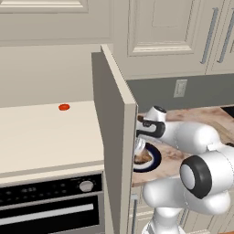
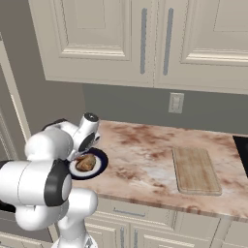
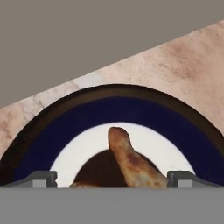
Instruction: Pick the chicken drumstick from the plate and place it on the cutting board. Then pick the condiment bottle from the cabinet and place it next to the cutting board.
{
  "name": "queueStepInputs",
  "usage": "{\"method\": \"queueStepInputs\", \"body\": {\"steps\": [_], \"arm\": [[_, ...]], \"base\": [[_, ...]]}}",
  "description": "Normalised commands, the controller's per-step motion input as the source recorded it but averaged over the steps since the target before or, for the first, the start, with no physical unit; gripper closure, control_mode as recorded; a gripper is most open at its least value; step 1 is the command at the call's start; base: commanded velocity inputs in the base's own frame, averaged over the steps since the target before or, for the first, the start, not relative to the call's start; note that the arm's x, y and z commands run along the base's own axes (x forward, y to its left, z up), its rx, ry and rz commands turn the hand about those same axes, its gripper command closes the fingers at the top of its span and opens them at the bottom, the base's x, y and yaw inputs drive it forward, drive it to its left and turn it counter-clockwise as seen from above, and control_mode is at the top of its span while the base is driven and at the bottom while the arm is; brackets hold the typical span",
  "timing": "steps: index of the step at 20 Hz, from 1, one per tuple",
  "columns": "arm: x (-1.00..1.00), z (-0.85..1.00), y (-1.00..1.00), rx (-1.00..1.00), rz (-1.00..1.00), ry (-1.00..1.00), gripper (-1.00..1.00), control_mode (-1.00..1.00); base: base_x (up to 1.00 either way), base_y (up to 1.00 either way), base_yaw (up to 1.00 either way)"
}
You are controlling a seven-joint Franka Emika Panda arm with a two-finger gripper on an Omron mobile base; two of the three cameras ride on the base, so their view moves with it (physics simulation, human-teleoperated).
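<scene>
Going left to right in the right base view: the arm is reaching over the plate point(image 2: 98, 170) at the left end of the marbled tabletop point(image 2: 145, 160), and the chicken drumstick point(image 2: 86, 163) sits on that plate. The cutting board point(image 2: 195, 170) is well apart, off to the right on the same tabletop, nothing on it yet.

In the hand view, the hand point(image 3: 113, 177) is spread wide, one fingertip on each side of the drumstick, tapered end pointing away from the camera. Nothing pinched yet, so I'd say it's right at the pre-grasp for step one.

What could go wrong, as I see it:
- The drumstick is lumpy and tapered, so if the fingers close near the thin end it could squirt out or swivel in the grip.
- Coming down too low could catch the plate rim and shove the whole plate, and it sits fairly near the tabletop's front edge.
- In the left base view the open cabinet door point(image 1: 112, 137) stands just left of the arm, so a wide swing on the lift could clip it.
- The red thing point(image 1: 64, 107) on the cabinet shelf is the condiment bottle.
</scene>
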Motion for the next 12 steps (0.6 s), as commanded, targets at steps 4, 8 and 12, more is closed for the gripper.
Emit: {"method": "queueStepInputs", "body": {"steps": [4,8,12], "arm": [[-0.01,-0.30,0.03,-0.02,0.14,-0.05,-1.00,-1.00],[0.01,-0.28,0.09,-0.01,0.12,-0.04,-1.00,-1.00],[0.10,-0.17,0.21,0.00,0.09,-0.01,-1.00,-1.00]], "base": [[0.00,0.00,0.00],[0.00,0.00,0.00],[0.00,0.00,0.00]]}}
